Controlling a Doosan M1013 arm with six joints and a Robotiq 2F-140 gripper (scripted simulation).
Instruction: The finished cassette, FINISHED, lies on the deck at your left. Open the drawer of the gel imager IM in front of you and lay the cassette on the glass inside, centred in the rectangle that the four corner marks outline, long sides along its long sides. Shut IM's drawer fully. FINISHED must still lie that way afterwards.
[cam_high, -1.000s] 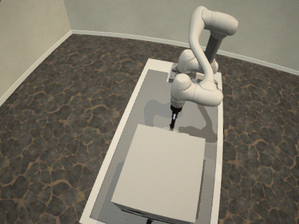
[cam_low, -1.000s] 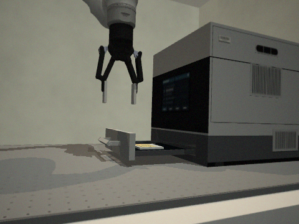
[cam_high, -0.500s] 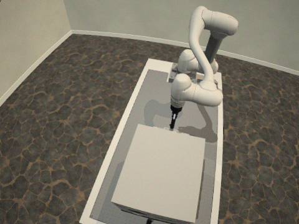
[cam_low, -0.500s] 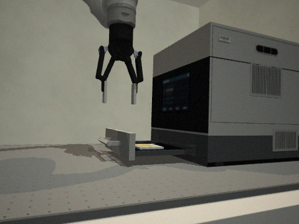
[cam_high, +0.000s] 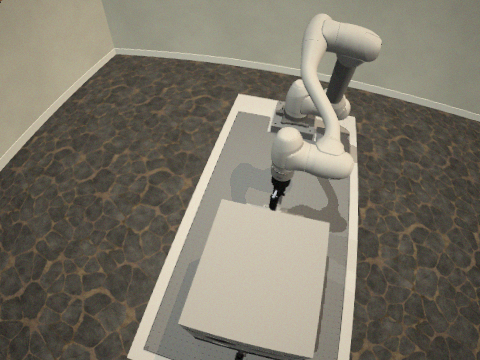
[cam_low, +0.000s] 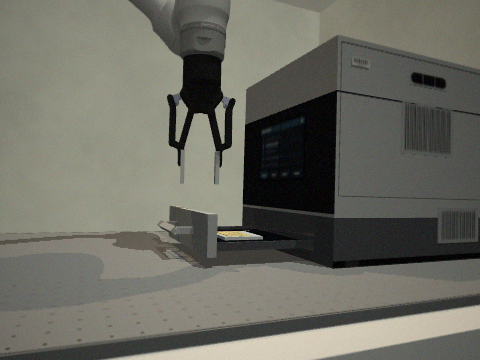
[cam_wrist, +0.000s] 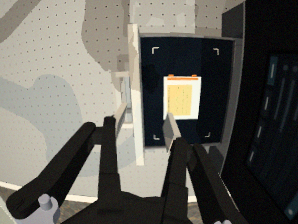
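The gel imager IM (cam_high: 260, 280) (cam_low: 390, 165) stands with its drawer open. The drawer's front panel (cam_low: 205, 236) (cam_wrist: 135, 65) and its handle (cam_low: 181, 229) (cam_wrist: 128, 92) stick out from the housing. The white cassette FINISHED (cam_low: 240, 235) (cam_wrist: 196, 100), with a yellow window, lies flat on the dark glass (cam_wrist: 215, 90). It lies about centred between the four corner marks, long sides along the rectangle's long sides. My gripper (cam_low: 199, 181) (cam_wrist: 145, 115) is partly open and empty. It points down, above the drawer front and handle. In the top view the imager's top hides the drawer.
The imager's dark front with its screen (cam_low: 282, 149) rises close beside the gripper, behind the open drawer. The perforated deck (cam_low: 125, 305) (cam_wrist: 40, 55) has a pale border (cam_high: 175, 245). The arm's base stands at the deck's far end in the top view.
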